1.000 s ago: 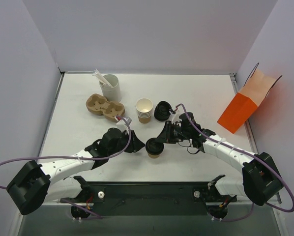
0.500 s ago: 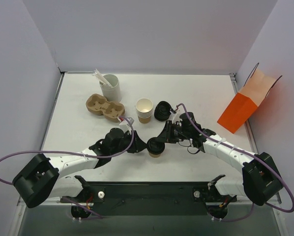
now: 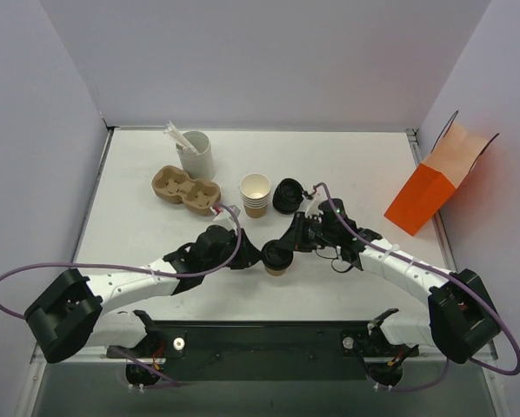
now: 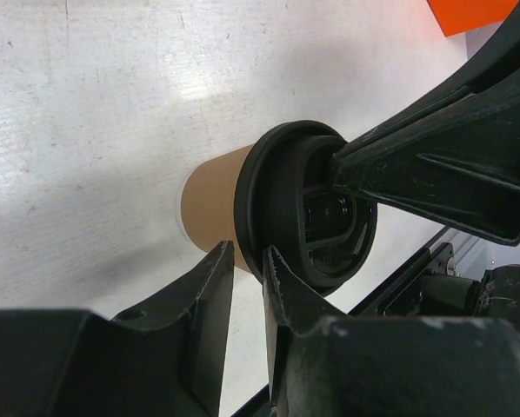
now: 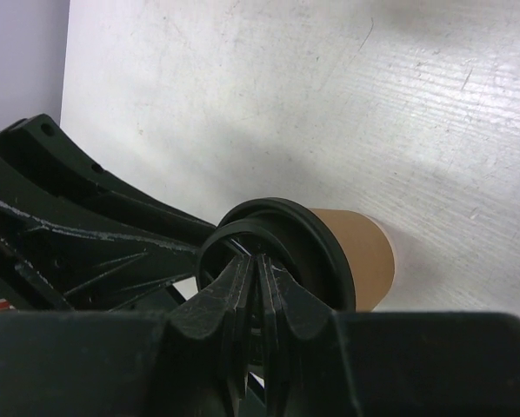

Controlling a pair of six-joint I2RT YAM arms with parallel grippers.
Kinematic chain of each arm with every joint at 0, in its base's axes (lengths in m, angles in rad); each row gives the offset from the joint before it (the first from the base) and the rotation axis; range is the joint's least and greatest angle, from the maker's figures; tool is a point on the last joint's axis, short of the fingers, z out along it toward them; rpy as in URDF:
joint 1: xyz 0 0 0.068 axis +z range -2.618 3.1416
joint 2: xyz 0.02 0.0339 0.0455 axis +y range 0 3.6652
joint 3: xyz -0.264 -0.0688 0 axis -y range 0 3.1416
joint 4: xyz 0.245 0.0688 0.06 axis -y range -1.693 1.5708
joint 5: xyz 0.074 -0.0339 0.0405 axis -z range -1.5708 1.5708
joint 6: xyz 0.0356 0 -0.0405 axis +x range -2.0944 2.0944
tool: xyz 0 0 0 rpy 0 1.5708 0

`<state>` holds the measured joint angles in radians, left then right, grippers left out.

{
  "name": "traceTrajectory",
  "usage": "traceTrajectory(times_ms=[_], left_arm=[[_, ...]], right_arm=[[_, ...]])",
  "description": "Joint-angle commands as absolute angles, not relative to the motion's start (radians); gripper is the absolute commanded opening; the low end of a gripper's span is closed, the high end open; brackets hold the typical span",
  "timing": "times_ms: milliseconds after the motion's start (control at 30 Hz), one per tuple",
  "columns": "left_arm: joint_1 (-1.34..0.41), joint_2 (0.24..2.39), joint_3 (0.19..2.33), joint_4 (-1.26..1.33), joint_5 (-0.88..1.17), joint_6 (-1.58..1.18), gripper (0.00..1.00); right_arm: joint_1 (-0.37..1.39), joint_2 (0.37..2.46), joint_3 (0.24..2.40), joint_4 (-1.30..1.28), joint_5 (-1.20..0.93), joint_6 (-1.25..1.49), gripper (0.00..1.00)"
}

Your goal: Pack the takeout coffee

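A white tabletop [image 3: 138, 234] sits inside pale walls [image 3: 269, 61]; the tan paper cup with round black plastic lid [image 3: 274, 258] stands near-centre between both arms. The left wrist view shows the left gripper [image 4: 247, 254] with jaws narrow, astride the lid's rim, grip unclear. The right wrist view shows the right gripper [image 5: 258, 259] with jaws pressed together on the lid's top.

My left arm [image 3: 130, 285] and right arm [image 3: 408, 269] are white-shelled with black joints; purple cables [image 3: 95, 267] trail both; my right pincer [image 5: 258, 269] is matte black.
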<state>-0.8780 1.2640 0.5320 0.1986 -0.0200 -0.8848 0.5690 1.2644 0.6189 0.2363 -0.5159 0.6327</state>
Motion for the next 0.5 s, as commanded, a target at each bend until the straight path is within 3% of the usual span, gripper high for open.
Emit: traceTrajectory(times_ms=[0, 267, 300, 467], left_arm=[[-0.904, 1.301, 0.541, -0.081, -0.097, -0.848, 0.3], [-0.854, 1.144, 0.806, -0.202, -0.057, -0.726, 0.43], [-0.85, 1.122, 0.824, -0.215, -0.06, -0.713, 0.53], [-0.818, 1.072, 0.859, -0.33, -0.155, -0.623, 0.7]], right_arm=[[0.568, 1.295, 0.604, 0.081, -0.422, 0.578, 0.11], [0.571, 1.184, 0.82, -0.13, -0.4, 0.54, 0.27], [0.572, 1.175, 0.833, -0.159, -0.394, 0.532, 0.3], [0.629, 1.181, 0.867, -0.248, -0.298, 0.489, 0.65]])
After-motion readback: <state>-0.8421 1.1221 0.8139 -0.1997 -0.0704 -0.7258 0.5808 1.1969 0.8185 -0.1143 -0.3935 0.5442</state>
